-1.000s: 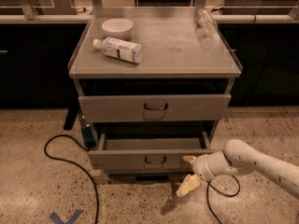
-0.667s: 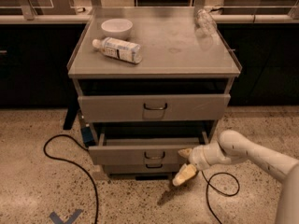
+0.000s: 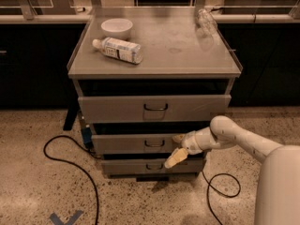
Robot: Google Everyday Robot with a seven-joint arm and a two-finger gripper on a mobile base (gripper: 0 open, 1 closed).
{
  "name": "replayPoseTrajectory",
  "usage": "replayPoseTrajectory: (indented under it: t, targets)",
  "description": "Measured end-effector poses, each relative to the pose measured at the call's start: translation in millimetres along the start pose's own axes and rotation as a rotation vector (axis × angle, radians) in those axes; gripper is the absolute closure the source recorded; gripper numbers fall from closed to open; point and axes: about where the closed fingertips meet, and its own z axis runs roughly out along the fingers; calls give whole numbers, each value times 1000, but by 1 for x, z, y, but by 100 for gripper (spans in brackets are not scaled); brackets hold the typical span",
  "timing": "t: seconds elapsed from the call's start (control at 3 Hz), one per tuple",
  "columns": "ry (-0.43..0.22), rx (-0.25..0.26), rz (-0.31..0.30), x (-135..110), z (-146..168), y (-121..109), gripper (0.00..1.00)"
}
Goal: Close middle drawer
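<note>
The grey metal cabinet (image 3: 154, 64) has three drawers. The middle drawer (image 3: 126, 144) is a low front panel with a small dark wire handle (image 3: 154, 143), and it stands only a little way out of the cabinet. My gripper (image 3: 176, 149) is at the right part of that front panel, just right of the handle. It is open and holds nothing. One cream fingertip (image 3: 178, 138) is at the panel's top edge. The other (image 3: 172, 160) points down toward the lowest drawer (image 3: 152, 166). The taller top drawer (image 3: 154, 108) sticks out above.
On the cabinet top are a white bowl (image 3: 116, 27), a lying plastic bottle (image 3: 118, 49) and a clear bottle (image 3: 206, 21). Black cables (image 3: 70, 165) loop on the speckled floor left and right of the cabinet. Dark counters stand behind.
My arm has swung left and in toward the cabinet. The middle drawer has slid inward with it and shows far less of its tray than a second ago.
</note>
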Motion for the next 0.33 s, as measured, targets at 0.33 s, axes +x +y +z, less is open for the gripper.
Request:
replayPoseTrajectory:
  t: [0.33]
  targets:
    - [0,0,0,0,0,0,0]
